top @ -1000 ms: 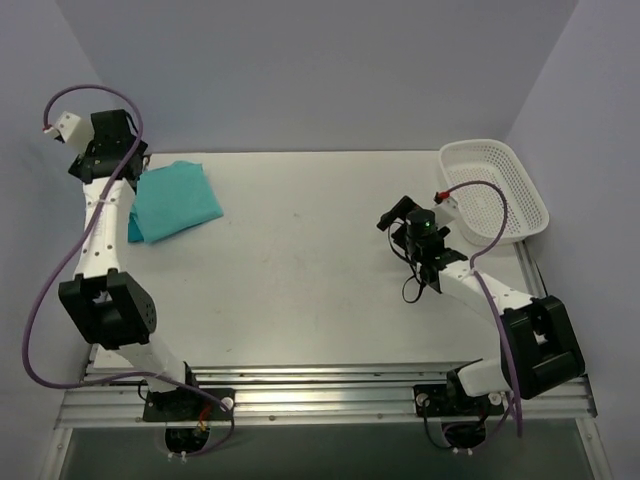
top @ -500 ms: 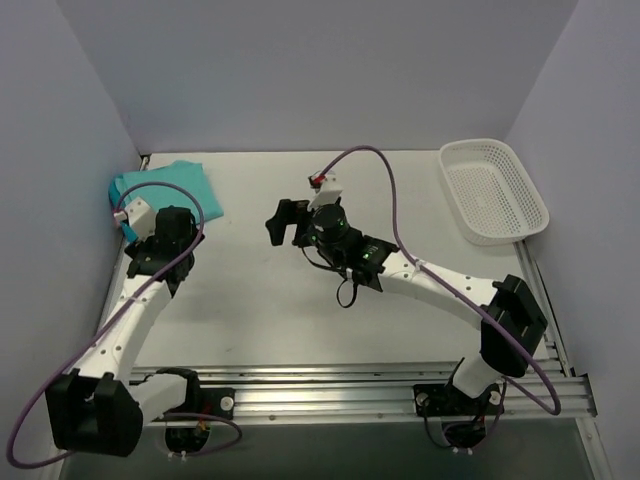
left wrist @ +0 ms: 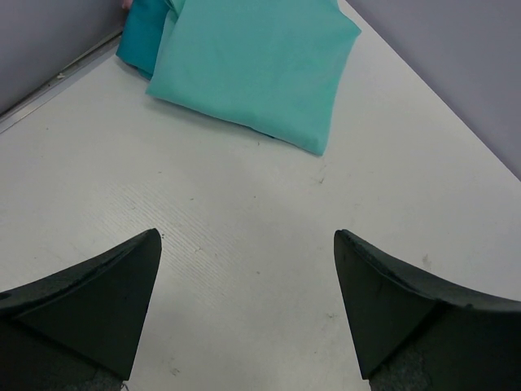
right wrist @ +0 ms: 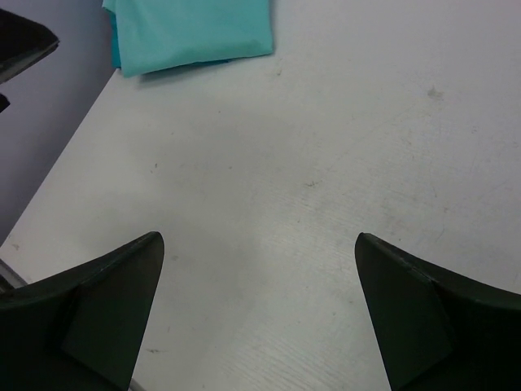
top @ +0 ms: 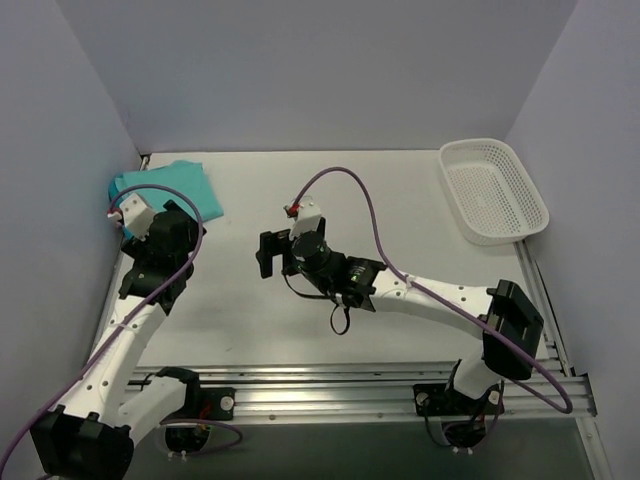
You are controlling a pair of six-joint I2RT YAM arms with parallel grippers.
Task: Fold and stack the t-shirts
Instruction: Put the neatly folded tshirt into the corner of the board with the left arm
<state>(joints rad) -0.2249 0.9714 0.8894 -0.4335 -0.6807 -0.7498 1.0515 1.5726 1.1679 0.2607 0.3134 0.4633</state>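
Observation:
Folded teal t-shirts [top: 188,182] lie stacked in the table's back-left corner. The left wrist view shows a lighter teal tee [left wrist: 260,65] on top and a bluer one [left wrist: 140,37] under its left edge. My left gripper [top: 178,222] hovers just in front of the stack, open, with only bare table between its fingers [left wrist: 247,244]. My right gripper [top: 266,255] reaches across to the table's middle-left, open and holding nothing [right wrist: 259,240]. The teal stack [right wrist: 191,28] lies ahead of it, some way off.
A white mesh basket [top: 493,190] stands at the back right with nothing in it. The purple walls close in behind and to the left of the stack. The left arm's dark edge [right wrist: 20,41] shows at the top left of the right wrist view.
The left arm has drawn back from the corner, leaving the folded tees there. The right arm has swept from beside the basket across to the middle-left. Both grippers stayed open.

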